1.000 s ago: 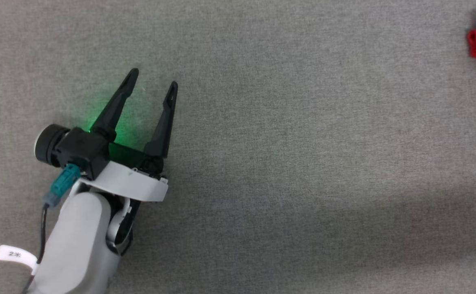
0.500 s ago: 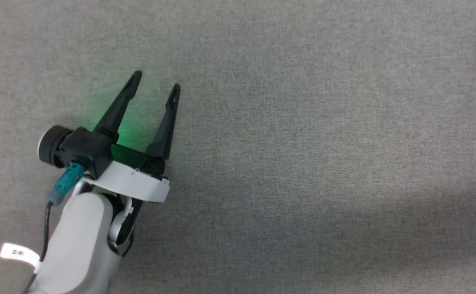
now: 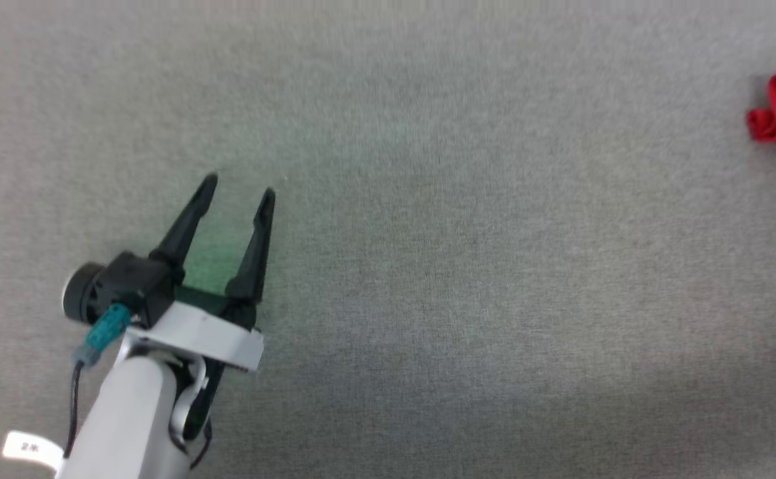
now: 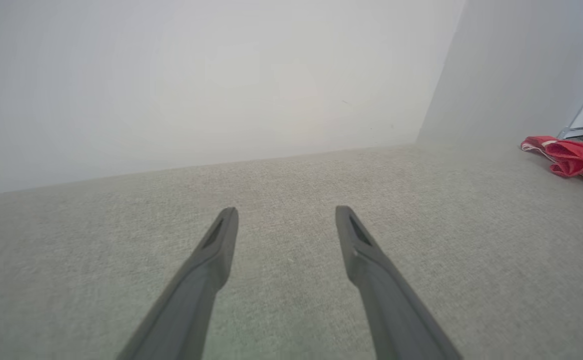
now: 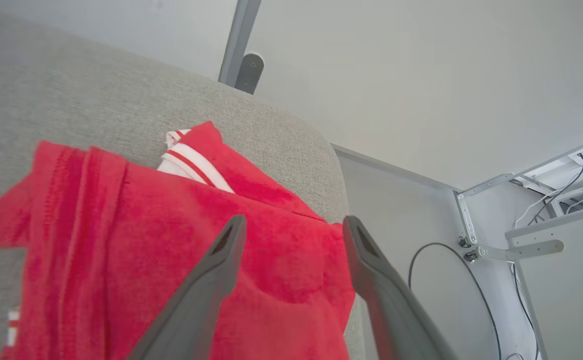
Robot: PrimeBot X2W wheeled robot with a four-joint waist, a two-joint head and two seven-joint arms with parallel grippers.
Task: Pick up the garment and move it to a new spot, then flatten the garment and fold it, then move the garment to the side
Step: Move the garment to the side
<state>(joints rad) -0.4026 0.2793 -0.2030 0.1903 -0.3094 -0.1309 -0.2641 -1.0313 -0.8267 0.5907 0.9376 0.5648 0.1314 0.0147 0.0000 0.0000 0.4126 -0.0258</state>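
A grey fabric surface (image 3: 428,266) is being used as the support. Only the garment (image 5: 146,240), red with white striped trim, is being carried directly on it. It is being kept bunched in loose folds just beside the surface's rounded corner (image 5: 316,145), with its cloth being spread up to the edge below that corner.

Surface (image 3: 468,266): grey woven fabric, rounded corner
Wall (image 4: 196,75): plain, pale
Post (image 5: 235,40): grey metal
Bracket (image 5: 516,248): pale metal
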